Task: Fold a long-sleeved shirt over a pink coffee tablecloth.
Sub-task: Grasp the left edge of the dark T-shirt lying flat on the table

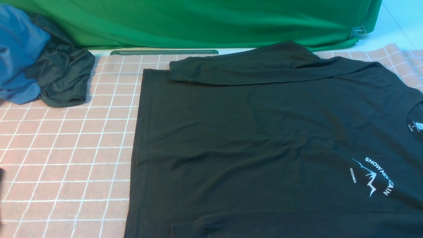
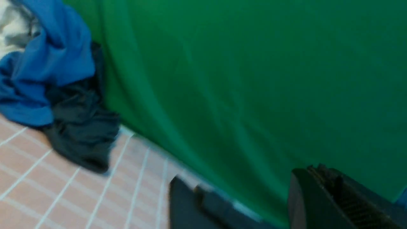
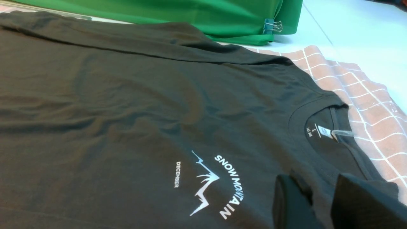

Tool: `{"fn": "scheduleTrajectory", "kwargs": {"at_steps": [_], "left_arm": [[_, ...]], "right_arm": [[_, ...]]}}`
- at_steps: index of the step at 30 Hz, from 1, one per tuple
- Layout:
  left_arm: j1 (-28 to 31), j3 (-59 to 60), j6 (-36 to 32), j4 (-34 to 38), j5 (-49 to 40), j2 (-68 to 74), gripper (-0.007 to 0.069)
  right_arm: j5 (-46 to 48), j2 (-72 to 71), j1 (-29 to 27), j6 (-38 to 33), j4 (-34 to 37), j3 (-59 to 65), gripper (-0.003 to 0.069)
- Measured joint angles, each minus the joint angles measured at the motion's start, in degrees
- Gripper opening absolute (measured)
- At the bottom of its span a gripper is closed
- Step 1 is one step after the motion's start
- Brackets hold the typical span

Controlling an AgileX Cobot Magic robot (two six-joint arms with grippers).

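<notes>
1. The long-sleeved shirt (image 1: 264, 142) lies flat and chest-up on the pink coffee tablecloth (image 1: 66, 148). It covers the middle and right of the cloth, with its neck to the right and its hem to the left.
2. Its white mountain print (image 1: 371, 178) sits near the right edge of the front view. The collar (image 3: 318, 111), with a small label inside, is just beyond the print.
3. The far sleeve (image 1: 248, 71) is folded in along the shirt's far edge, cuff pointing left. The near sleeve (image 1: 297, 226) lies across the near edge in the same way.
4. The right gripper (image 3: 316, 181) hovers well above the table. Its jaws stand partly apart with shirt fabric showing through the gap, and I see no cloth pinched in them.
5. The left gripper (image 2: 318, 184) is off to the left, away from the shirt. Its wrist view is blurred, but its jaws are closed together and it holds nothing that shows.
6. On the tablecloth's far left corner a dark grey-green garment (image 1: 66, 76) lies crumpled, touching a blue garment (image 1: 19, 49) beside it.
7. A green cloth (image 1: 198, 23) hangs along the back, and a binder clip (image 3: 273, 26) pinches its right corner.
8. A pale tabletop (image 1: 396, 19) shows beyond the tablecloth at the far right.
</notes>
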State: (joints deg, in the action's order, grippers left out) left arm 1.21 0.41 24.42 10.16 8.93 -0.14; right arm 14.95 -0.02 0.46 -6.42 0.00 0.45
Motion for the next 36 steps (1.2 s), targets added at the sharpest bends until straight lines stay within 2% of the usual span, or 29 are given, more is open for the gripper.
{"fn": "scheduleTrajectory", "kwargs": {"at_steps": [8,9,10,13,14,17,21,23,26,29,33,36], "left_arm": [[0.00,0.00,1.91,2.55,18.98,0.00,0.0013],[0.00,0.00,2.07,2.62,18.98,0.00,0.0013],[0.00,0.00,3.56,2.79,23.35,0.00,0.0013],[0.00,-1.18,7.07,3.13,23.16,-0.02,0.0013],[0.00,-4.16,9.51,2.59,19.23,0.31,0.0013],[0.00,-12.77,10.86,-0.32,7.77,3.68,0.0013],[0.00,-26.51,10.53,-2.85,-14.90,14.75,0.0013],[0.00,-32.79,6.79,-3.42,-27.33,23.60,0.0013],[0.00,-38.59,-1.69,-3.13,-42.69,37.18,0.0013],[0.00,-40.08,-9.17,0.06,-52.13,48.70,0.0013],[-0.24,-40.08,-15.86,6.23,-56.01,59.36,0.0013],[-3.70,-40.08,-18.85,8.55,-57.47,65.63,0.0013]], "right_arm": [[-0.16,0.00,0.00,-0.10,0.00,0.00,0.0239],[-0.16,0.00,0.00,-0.20,0.00,0.00,0.0239],[-1.05,0.00,0.00,-0.93,0.00,0.00,0.0239],[-2.82,0.00,0.00,-0.93,0.52,0.00,0.0239],[-5.39,0.00,0.18,0.51,1.24,0.00,0.0239],[-11.55,0.00,0.43,6.42,2.52,0.00,0.0239],[-19.30,0.00,0.44,22.61,3.14,0.00,0.0239],[-20.81,0.00,0.44,28.85,3.28,0.00,0.0239],[-21.44,0.00,0.44,31.57,3.28,0.00,0.0239],[-22.43,0.00,0.44,32.96,3.32,0.00,0.0239],[-24.46,0.00,0.44,37.16,3.32,0.00,0.0238],[-23.94,0.00,0.67,39.45,3.40,-0.66,0.0208]]}}
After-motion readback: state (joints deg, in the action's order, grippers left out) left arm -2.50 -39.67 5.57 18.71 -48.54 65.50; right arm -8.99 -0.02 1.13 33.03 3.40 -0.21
